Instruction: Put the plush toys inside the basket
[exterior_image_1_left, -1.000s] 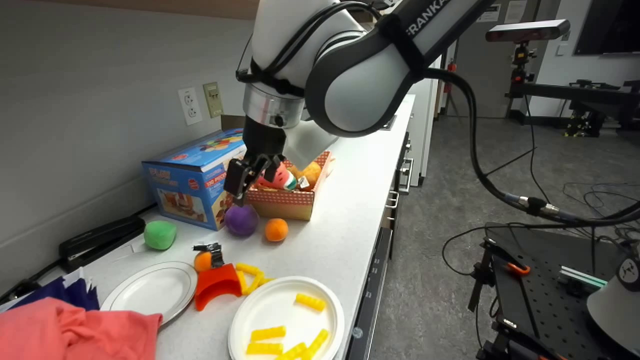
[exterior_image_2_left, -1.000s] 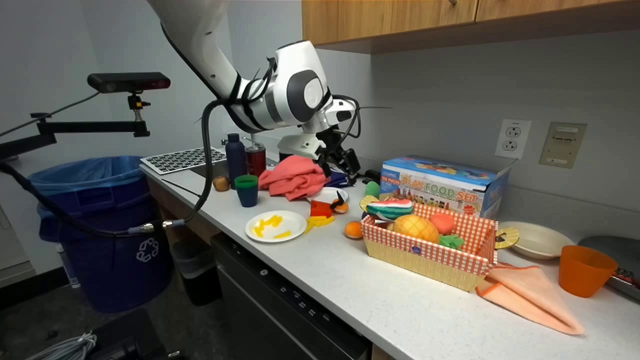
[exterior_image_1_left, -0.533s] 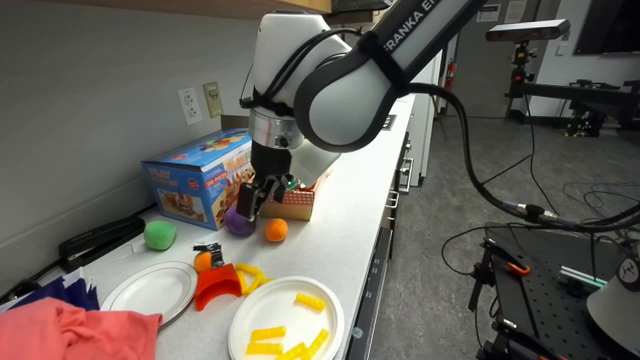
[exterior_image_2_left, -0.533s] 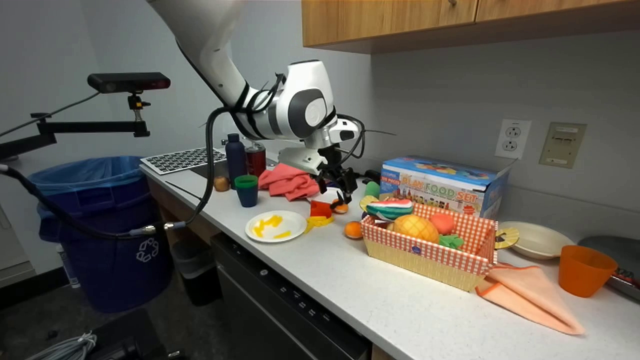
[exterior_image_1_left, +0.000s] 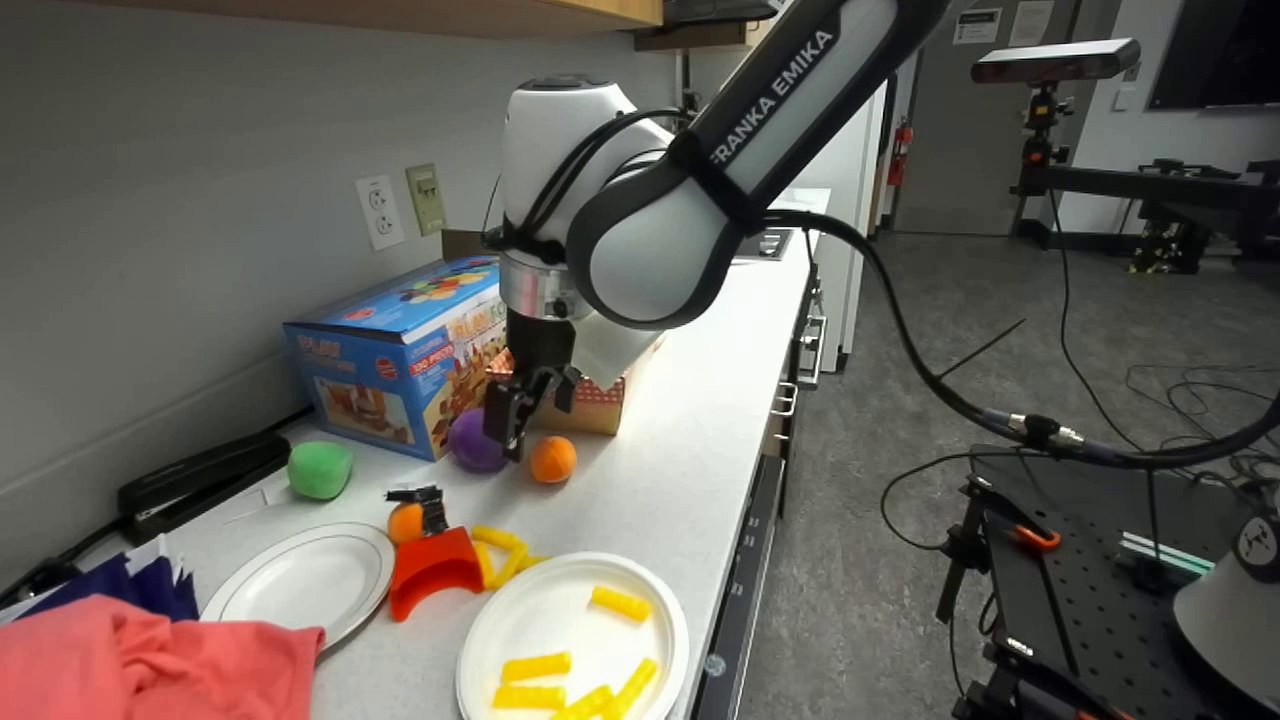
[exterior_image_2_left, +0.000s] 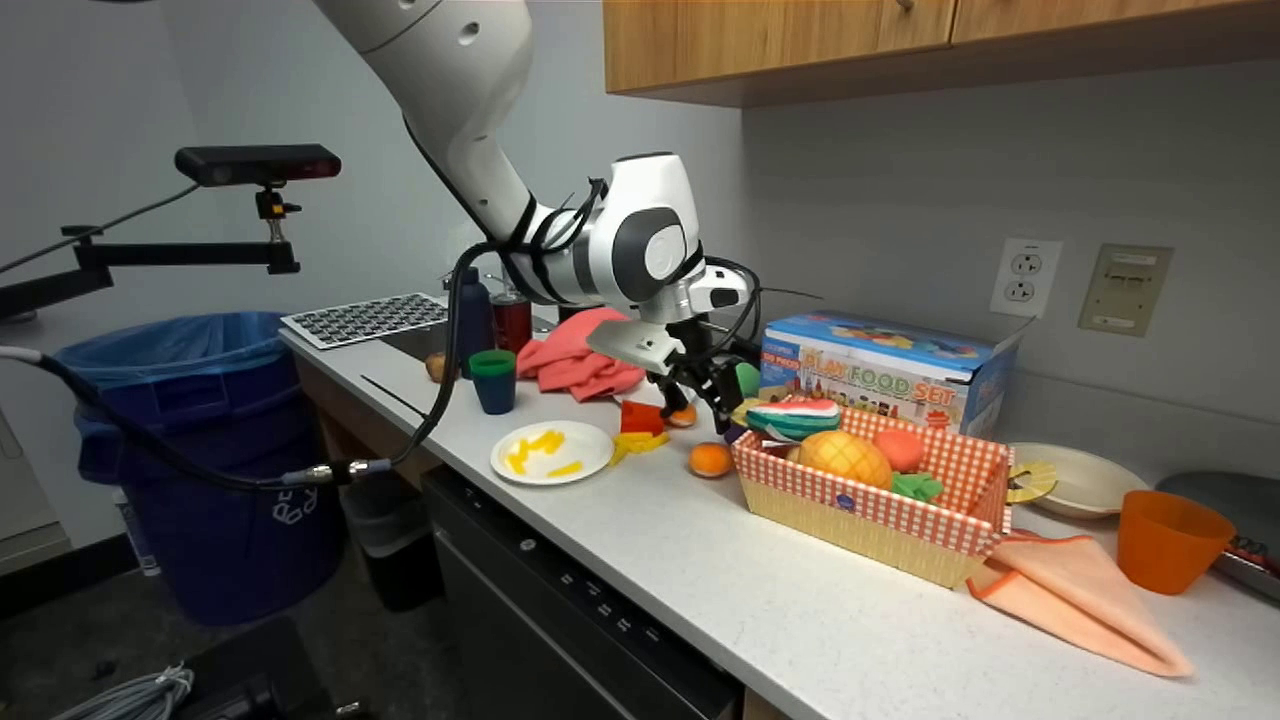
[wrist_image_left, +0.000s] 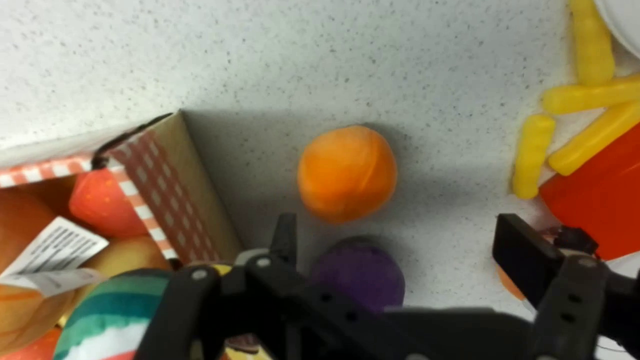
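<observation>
Plush toys (exterior_image_2_left: 898, 447) are crowding the basket (exterior_image_2_left: 850, 530), and one orange ball (wrist_image_left: 348, 174) is sitting outside it on the desk (wrist_image_left: 225, 65), just beside the end wall but apart from it. This ball is looking bright, smooth and slightly lumpy rather than truly round, with a faint crease running down its surface and soft shadow spreading to both sides.

Inside the basket, whose straw-coloured sides are carrying a red-and-white checked lining, a plump pineapple-like toy (exterior_image_2_left: 842, 458) is showing yellow-orange skin with a crosshatch pattern. A rounded red toy (exterior_image_2_left: 905, 453) is resting beside it, next to some green leaves (exterior_image_2_left: 917, 487). At the end nearest the orange ball, a watermelon-like toy (wrist_image_left: 112, 306) is lying in bands of green, white and red. In the corner, a speckled toy (wrist_image_left: 102, 202), red with pale yellow dots, is nestling near a white tag (wrist_image_left: 57, 246).

The hand (wrist_image_left: 397, 240) is hanging low over the desk, its two fingers (wrist_image_left: 525, 257) standing well apart. A purple ball (wrist_image_left: 362, 275) is peeping out from behind it; whether the hand is touching that ball or the basket, the views are leaving unclear.
</observation>
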